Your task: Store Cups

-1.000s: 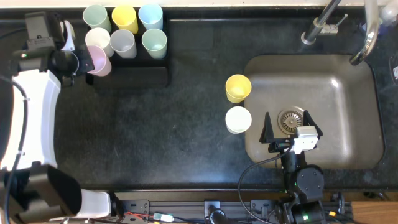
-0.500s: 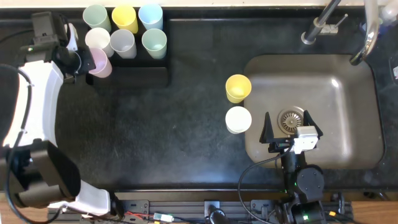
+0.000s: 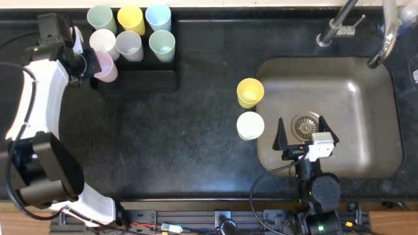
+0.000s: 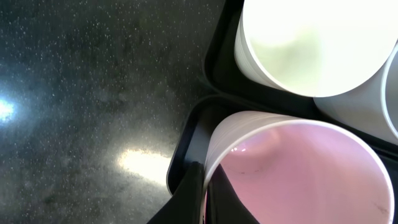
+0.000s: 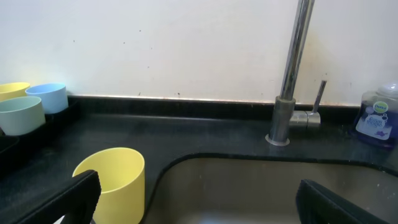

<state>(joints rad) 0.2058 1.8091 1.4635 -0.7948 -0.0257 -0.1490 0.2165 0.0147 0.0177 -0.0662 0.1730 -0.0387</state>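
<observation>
A pink cup stands at the left front corner of the black tray. My left gripper is shut on its rim, one finger outside and one inside, as the left wrist view shows on the pink cup. Several pastel cups fill the tray's back two rows, a white cup right behind the pink one. On the counter left of the sink stand a yellow cup and a white cup. My right gripper hangs open over the sink, with the yellow cup ahead of it.
The steel sink takes up the right side, its drain under the right gripper. A faucet and a blue soap bottle stand behind it. Dark counter lies between tray and sink.
The left arm's wrist has moved down a little while holding the pink cup at the tray's corner. The right arm has not moved.
</observation>
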